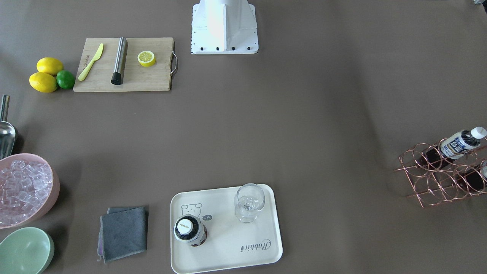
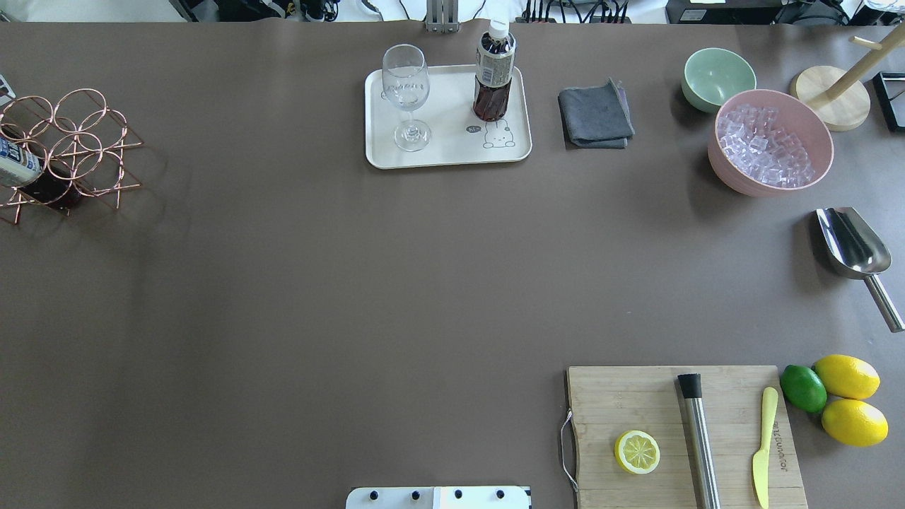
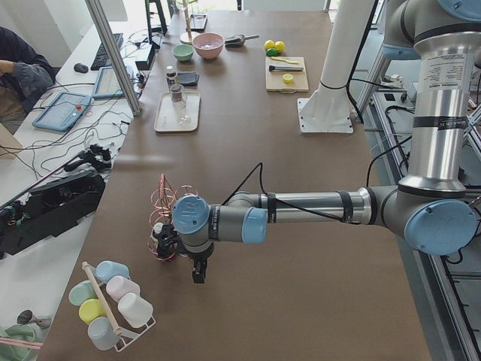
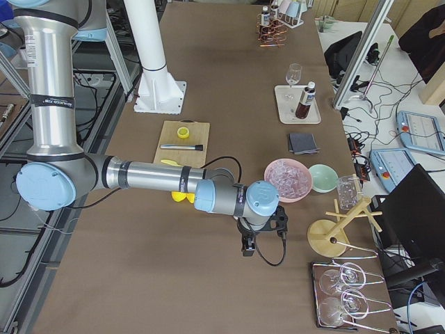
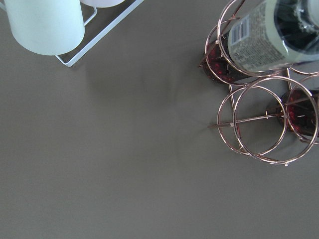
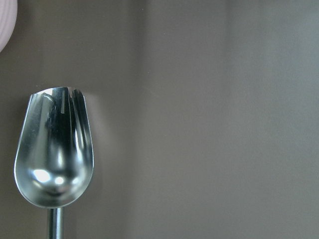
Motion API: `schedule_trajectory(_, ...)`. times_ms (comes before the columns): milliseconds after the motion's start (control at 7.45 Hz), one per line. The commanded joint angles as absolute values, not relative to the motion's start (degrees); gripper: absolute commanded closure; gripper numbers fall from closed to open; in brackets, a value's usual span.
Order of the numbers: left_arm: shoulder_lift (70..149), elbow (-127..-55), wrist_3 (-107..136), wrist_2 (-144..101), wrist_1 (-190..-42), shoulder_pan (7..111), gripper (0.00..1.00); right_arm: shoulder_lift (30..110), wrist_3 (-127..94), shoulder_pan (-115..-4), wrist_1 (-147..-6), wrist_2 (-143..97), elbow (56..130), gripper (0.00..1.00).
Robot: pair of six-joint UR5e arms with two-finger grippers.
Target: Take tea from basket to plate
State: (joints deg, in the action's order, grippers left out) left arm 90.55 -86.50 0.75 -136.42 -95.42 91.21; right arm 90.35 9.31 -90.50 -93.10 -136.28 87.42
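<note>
I see one small plastic bottle of dark tea (image 2: 493, 78) standing upright on the smooth cream round-cornered tray (image 2: 452, 145), so I judge the transfer done. Two like bottles (image 1: 460, 144) lie tilted, cradled by the thin rose-gold wire rack (image 2: 78, 141). The left gripper (image 3: 197, 269) hangs beside it, the right gripper (image 4: 247, 245) near a steel scoop (image 6: 55, 159); apart or together, I cannot tell

Left arm (image 3: 301, 207) and right arm (image 4: 139, 177): silver tubes, pale-blue joint caps. Black cable (image 3: 252, 177) loops behind the black left hand (image 3: 197, 272). White base (image 1: 224, 26), black screws (image 1: 217, 48).
</note>
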Motion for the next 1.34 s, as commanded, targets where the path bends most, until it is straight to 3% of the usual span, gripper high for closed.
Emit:
schedule_trajectory(0,90.6,-86.8,0.5,-136.3,-95.4,91.6,0.01,90.4,9.3,-90.5,-93.1,-136.2,87.6,0.00)
schedule_trajectory(1208,90.4,-88.1,0.9,-136.5,-94.9,91.7,0.01,90.9,9.1,-91.1,-93.3,-135.4,89.5,0.00)
